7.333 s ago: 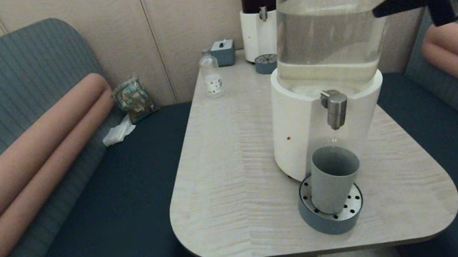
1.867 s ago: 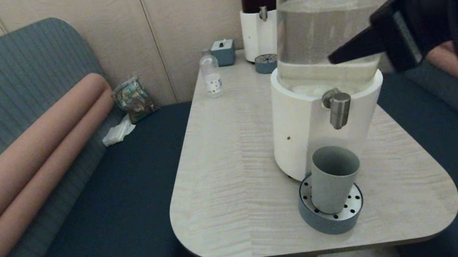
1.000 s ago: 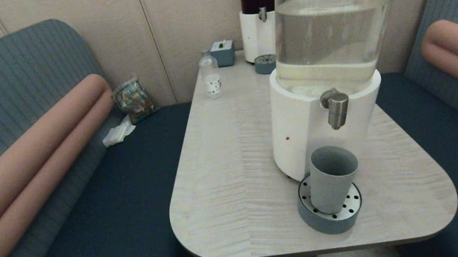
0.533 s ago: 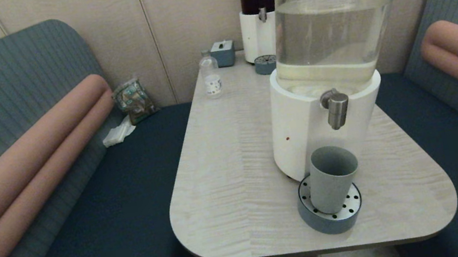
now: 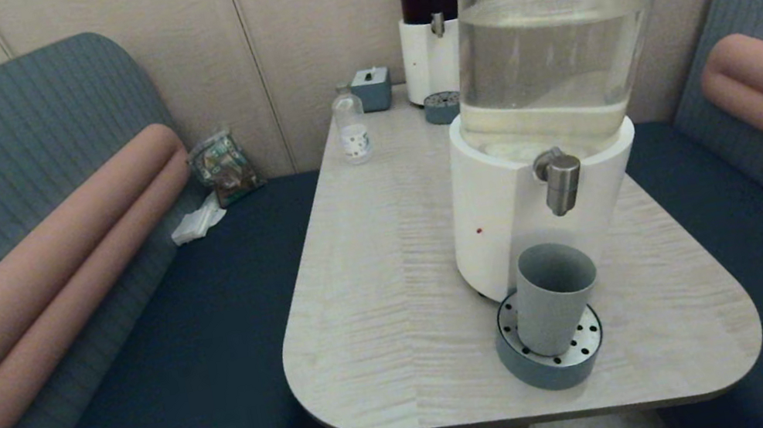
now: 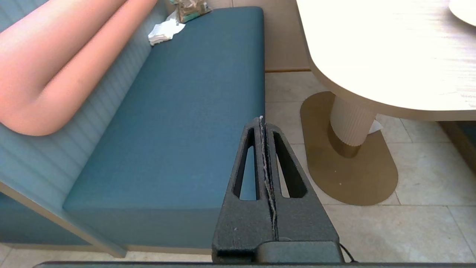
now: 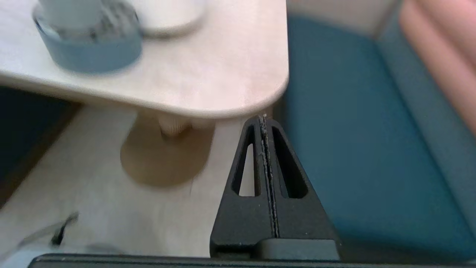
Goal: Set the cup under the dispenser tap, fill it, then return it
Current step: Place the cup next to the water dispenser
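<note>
Head view: the cup [image 5: 553, 297] stands upright on the drip tray [image 5: 553, 364] at the bench's [image 5: 382, 308] 5 o'clock corner, directly below the tap [image 5: 561, 180]. Left wrist view: the left gripper [image 6: 263, 124] has its fingers pressed together, low beside the seat [image 6: 178, 123]. Right wrist view: the right gripper [image 7: 263, 123] has its fingers pressed together below the bench edge.

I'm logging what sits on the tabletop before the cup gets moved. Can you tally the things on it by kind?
Dispensers: 2
Drip trays: 2
Cup: 1
Small clear bottle: 1
Small grey-blue box: 1
Total: 7
</note>
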Available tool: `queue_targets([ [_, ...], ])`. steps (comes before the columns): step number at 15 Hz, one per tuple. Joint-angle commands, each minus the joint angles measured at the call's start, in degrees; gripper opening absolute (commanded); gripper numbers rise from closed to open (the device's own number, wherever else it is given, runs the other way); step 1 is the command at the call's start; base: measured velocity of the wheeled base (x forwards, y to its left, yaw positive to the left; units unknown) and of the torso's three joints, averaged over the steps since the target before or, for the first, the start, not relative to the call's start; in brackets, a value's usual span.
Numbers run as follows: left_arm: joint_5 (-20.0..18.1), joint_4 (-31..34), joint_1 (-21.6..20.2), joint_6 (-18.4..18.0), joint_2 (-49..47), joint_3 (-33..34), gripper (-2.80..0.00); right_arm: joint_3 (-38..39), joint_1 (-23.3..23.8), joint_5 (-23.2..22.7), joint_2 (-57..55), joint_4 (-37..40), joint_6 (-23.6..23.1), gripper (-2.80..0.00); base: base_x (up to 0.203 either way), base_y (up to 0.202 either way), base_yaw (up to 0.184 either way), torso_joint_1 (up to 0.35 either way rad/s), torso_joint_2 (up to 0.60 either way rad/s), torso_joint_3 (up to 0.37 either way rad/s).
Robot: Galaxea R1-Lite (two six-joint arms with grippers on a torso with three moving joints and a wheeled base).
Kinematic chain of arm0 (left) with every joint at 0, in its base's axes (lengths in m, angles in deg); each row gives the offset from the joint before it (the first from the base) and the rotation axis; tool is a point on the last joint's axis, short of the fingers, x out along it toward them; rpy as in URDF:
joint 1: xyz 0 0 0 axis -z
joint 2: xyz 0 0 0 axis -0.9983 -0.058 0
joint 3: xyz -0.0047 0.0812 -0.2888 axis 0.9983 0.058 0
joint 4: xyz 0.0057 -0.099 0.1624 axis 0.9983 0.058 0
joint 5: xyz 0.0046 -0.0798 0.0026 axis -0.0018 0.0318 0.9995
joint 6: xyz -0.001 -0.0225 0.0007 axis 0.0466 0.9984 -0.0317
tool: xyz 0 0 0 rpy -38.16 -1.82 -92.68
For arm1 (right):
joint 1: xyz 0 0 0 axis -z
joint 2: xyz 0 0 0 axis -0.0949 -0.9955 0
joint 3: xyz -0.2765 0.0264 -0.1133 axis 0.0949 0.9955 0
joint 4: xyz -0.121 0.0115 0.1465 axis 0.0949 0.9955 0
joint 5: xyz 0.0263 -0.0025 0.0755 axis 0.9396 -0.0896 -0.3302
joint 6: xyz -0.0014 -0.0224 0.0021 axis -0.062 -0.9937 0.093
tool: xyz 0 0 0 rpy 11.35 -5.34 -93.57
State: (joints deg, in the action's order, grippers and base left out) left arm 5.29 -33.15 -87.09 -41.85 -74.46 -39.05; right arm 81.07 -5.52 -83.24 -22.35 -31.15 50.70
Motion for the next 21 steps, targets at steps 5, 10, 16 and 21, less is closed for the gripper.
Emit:
queue_targets([
  [5,0.0,0.0,0.0,0.0,-0.1,0.1,-2.8,2.1,0.0,-2.7,0.1,-1.4,3.0,-2.8,0.0,0.0,0.0,0.0,0.0,0.0],
  [10,0.3,-0.5,0.0,1.4,0.0,-0.6,-2.8,2.2,0.0,-2.4,0.3,-1.7,5.3,-2.8,0.0,0.0,0.0,0.0,0.0,0.0],
  [16,-0.4,-3.3,0.0,14.6,-14.7,-27.8,-2.8,2.2,0.0,-2.4,0.3,-1.7,5.3,-2.8,0.0,0.0,0.0,0.0,0.0,0.0],
  [21,-10.9,-7.1,0.1,22.7,-52.1,-52.0,-2.8,2.2,0.0,-2.4,0.3,-1.7,5.3,-2.8,0.0,0.0,0.0,0.0,0.0,0.0],
])
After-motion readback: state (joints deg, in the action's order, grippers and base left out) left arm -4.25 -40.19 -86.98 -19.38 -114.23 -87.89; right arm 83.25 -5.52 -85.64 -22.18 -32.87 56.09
